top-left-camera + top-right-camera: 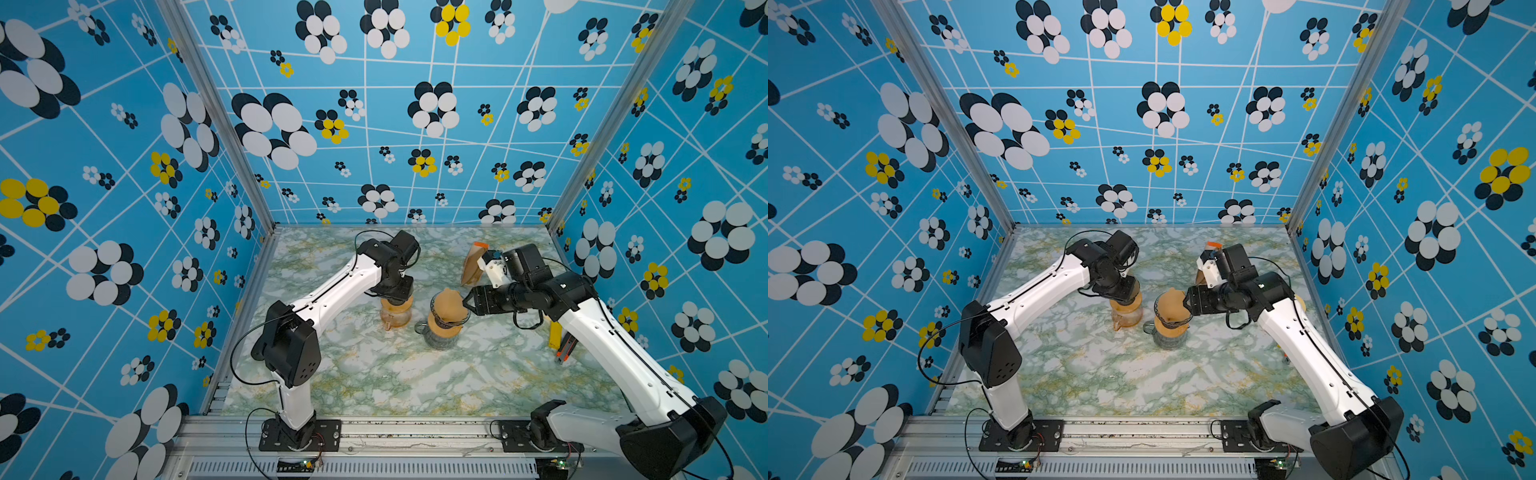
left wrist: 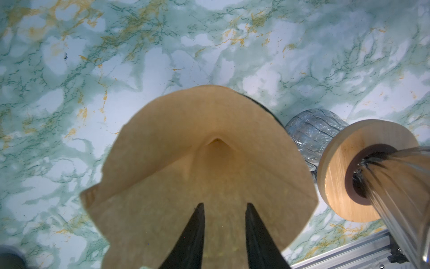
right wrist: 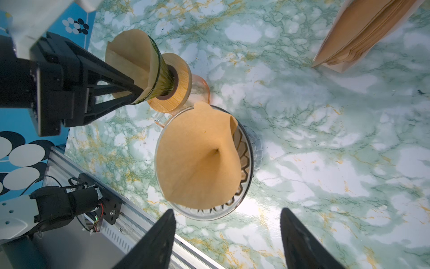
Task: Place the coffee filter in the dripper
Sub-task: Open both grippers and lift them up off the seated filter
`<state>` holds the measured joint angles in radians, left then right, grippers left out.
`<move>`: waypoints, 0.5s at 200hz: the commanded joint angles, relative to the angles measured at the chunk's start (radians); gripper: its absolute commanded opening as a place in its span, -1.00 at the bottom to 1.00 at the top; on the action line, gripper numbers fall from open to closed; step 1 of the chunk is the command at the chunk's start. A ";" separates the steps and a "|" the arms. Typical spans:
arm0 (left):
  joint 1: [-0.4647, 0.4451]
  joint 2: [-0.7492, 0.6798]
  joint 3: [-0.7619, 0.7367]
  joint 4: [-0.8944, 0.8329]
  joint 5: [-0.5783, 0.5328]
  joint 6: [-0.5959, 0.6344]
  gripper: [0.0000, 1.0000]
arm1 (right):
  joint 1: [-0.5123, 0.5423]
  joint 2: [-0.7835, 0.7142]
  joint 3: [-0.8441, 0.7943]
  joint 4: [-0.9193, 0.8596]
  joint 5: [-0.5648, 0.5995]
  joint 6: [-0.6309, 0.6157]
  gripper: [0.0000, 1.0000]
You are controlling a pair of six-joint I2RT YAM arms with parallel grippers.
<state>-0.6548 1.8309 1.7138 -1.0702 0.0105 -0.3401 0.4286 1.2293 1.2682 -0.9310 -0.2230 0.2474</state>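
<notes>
Nearest: right gripper (image 3: 228, 210), black wedge fingers spread wide, grasping nothing, just short of clear glass dripper (image 3: 243, 151). We see petal ribbing on its wall. Tan paper coffee filter (image 3: 197, 160), creased cone, sits inside, one edge above rim. Dripper rests on clear glass server (image 3: 257, 145). Beside it, ribbed green-tinted dripper (image 3: 161, 76) with round wooden collar (image 3: 183, 74) tops amber carafe (image 3: 201, 89), second filter (image 2: 209, 116) inside. Left gripper (image 2: 225, 205) fingers narrowly parted at that filter's edge; whether pinching paper, we can't make out. Kraft filter pack (image 3: 363, 32) well apart on green marble-print tabletop (image 3: 325, 151).
</notes>
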 commanded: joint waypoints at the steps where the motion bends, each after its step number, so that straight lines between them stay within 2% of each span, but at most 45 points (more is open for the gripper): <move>1: -0.004 -0.029 0.002 -0.030 -0.010 -0.010 -0.35 | -0.004 -0.017 -0.013 0.003 -0.003 -0.002 0.45; 45: -0.002 -0.041 0.054 -0.045 -0.049 -0.011 -0.18 | -0.005 -0.034 -0.002 0.015 0.006 -0.008 0.45; 77: 0.001 -0.068 0.094 -0.052 -0.065 -0.014 -0.17 | -0.004 -0.047 -0.004 0.021 -0.029 -0.018 0.42; 100: 0.001 -0.117 0.067 -0.024 -0.050 -0.026 -0.16 | 0.020 -0.043 0.005 0.007 -0.060 -0.029 0.34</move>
<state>-0.6548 1.7916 1.7725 -1.0954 -0.0277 -0.3504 0.4297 1.1954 1.2682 -0.9241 -0.2428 0.2432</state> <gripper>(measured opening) 0.415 0.687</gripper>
